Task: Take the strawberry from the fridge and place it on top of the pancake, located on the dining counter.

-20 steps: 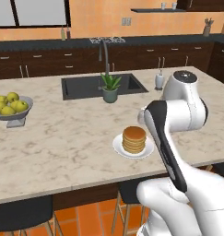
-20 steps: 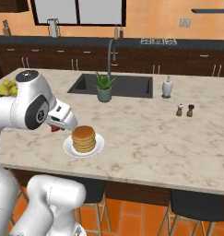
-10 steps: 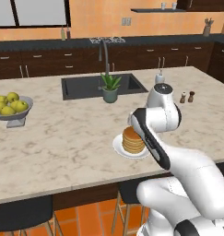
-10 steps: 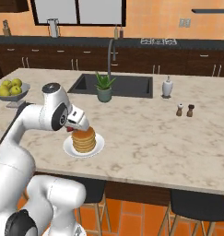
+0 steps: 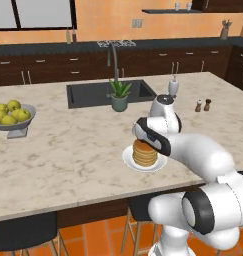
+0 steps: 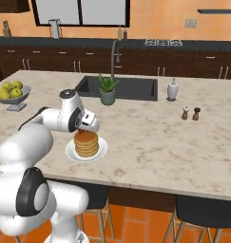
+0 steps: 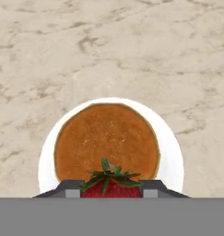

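Observation:
A pancake (image 7: 106, 140) stack lies on a white plate (image 7: 172, 154) on the pale marbled dining counter (image 7: 109, 41). My gripper (image 7: 111, 190) is shut on the strawberry (image 7: 111, 183), red with green leaves, held just above the near edge of the stack. From the base cameras the pancake (image 5: 144, 152) (image 6: 86, 143) sits near the counter's front edge (image 5: 68, 155), and my gripper (image 6: 81, 130) hovers close over the top. The fridge is out of view.
A bowl of green apples (image 5: 12, 116) (image 6: 12, 91) stands at the left. A potted plant (image 5: 119, 95) (image 6: 107, 89) sits by the dark sink (image 5: 88, 95), with a soap dispenser (image 6: 172, 88) and salt and pepper shakers (image 6: 190, 113) to the right. Stools stand under the front edge.
The arm has stretched forward and down over the counter, bringing the hand with the strawberry from beside the plate to just above the pancake stack. The base has not moved.

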Controlling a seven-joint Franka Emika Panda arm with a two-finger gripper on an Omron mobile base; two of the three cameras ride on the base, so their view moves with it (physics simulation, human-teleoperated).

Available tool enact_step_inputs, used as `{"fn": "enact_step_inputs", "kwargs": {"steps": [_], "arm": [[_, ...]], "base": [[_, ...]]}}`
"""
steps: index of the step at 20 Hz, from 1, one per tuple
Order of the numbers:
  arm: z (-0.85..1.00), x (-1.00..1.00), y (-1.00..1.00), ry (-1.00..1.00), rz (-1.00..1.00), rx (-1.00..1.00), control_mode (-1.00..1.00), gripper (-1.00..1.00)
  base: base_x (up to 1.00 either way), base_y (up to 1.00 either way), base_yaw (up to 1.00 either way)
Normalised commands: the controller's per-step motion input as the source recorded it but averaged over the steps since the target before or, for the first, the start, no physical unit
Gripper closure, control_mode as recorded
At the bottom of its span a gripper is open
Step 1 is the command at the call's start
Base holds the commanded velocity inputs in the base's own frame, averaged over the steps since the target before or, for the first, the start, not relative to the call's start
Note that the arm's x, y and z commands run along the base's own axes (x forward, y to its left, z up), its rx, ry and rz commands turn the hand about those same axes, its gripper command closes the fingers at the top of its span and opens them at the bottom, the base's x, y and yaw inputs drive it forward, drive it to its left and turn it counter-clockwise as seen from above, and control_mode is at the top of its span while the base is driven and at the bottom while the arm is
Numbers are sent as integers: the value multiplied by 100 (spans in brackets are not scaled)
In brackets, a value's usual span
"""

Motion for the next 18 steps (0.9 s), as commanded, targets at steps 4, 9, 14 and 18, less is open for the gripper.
{"fn": "enact_step_inputs", "kwargs": {"steps": [4, 9, 14, 18], "arm": [[-60, 53, 0, 2, 2, 0, -100, 100], [-45, 28, 0, 1, 1, -2, -100, 100], [-43, -6, 11, 2, 0, -2, -100, 100], [-28, -53, 1, 0, -4, 0, -100, -100]], "base": [[0, 0, 0], [0, 0, 0], [0, 0, 0], [0, 0, 0]]}}
